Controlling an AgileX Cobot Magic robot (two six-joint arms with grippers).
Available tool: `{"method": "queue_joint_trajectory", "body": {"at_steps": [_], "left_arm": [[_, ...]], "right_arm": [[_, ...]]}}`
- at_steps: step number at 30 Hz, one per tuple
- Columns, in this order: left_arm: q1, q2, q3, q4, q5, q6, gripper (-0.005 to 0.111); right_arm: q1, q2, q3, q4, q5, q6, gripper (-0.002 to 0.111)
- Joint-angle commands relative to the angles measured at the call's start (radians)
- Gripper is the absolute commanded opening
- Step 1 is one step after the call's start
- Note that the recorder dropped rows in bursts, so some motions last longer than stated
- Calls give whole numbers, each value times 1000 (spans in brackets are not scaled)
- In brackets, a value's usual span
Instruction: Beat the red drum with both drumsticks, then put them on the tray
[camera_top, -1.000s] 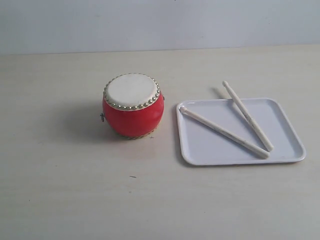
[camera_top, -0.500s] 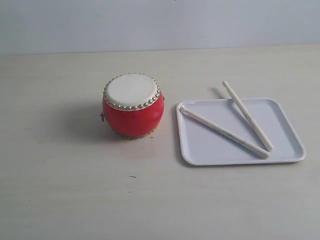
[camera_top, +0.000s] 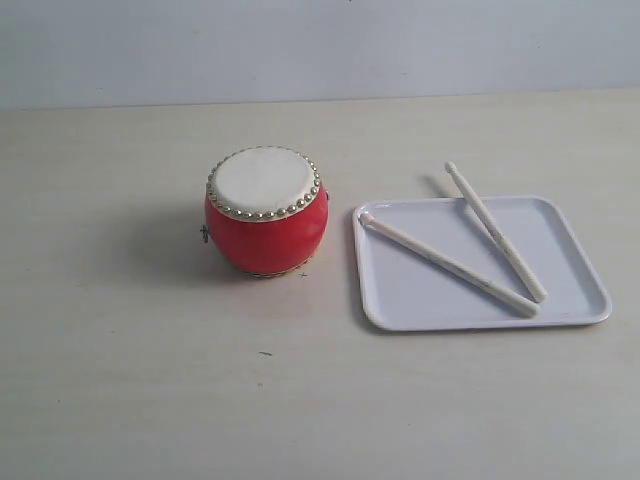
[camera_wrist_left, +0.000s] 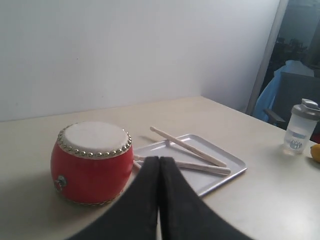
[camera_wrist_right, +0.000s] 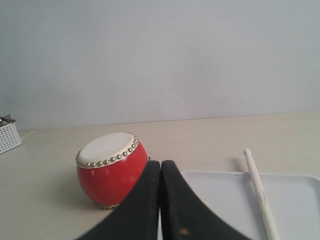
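Note:
The red drum (camera_top: 265, 212) stands upright on the table, cream skin up, left of the white tray (camera_top: 560, 302). Two pale drumsticks lie crossed in a V on the tray: one drumstick (camera_top: 447, 264) runs from the tray's near-drum corner, the other drumstick (camera_top: 495, 230) has its tip past the far rim. Neither arm shows in the exterior view. My left gripper (camera_wrist_left: 159, 159) is shut and empty, well short of the drum (camera_wrist_left: 92, 161) and tray (camera_wrist_left: 235, 166). My right gripper (camera_wrist_right: 160, 163) is shut and empty too, short of the drum (camera_wrist_right: 111, 168), tray (camera_wrist_right: 227, 200) and one drumstick (camera_wrist_right: 260, 192).
A clear shaker bottle (camera_wrist_left: 300, 126) and a yellow object (camera_wrist_left: 315, 151) stand near the table's edge in the left wrist view. A white basket (camera_wrist_right: 9, 135) sits at the table's side in the right wrist view. A pale wall backs the table.

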Motion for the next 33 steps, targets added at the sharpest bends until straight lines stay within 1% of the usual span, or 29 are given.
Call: {"method": "queue_joint_trajectory", "body": {"at_steps": [1,2,4,8,9,11,13,14,16,24,27,28,29,30,31,33], "left_arm": [[2,-3,1,28,-13,-69,0],[2,-3,1,64,-13,-122,0],[2,-3,1,193,-13,-241,0],[2,-3,1,237,-13,-289,0],[2,-3,1,274,-11,-311,0],[2,-3,1,358,-11,-391,0],[2,-3,1,476,-11,-522,0],[2,-3,1,516,-11,-555,0],[2,-3,1,524,-11,-565,0],[2,-3,1,526,-6,-519,0],[2,-3,1,549,-6,-519,0],[2,-3,1,556,-6,-575,0],[2,-3,1,844,-6,-893,0],[2,-3,1,1231,-3,-1304,0],[2,-3,1,1548,-3,-1654,0],[2,-3,1,1576,-3,-1685,0]], "right_arm": [[4,-5,4,-2,4,-10,0],[4,-5,4,-2,4,-10,0],[4,-5,4,-2,4,-10,0],[4,-5,4,-2,4,-10,0],[4,-5,4,-2,4,-10,0],[4,-5,4,-2,4,-10,0],[4,-5,4,-2,4,-10,0],[4,-5,4,-2,4,-10,0],[4,-5,4,-2,4,-10,0],[4,-5,4,-2,4,-10,0],[4,-5,4,-2,4,-10,0],[4,-5,4,-2,4,-10,0],[4,-5,4,-2,4,-10,0],[4,-5,4,-2,4,-10,0],[4,-5,4,-2,4,-10,0],[4,-5,4,-2,4,-10,0]]}}
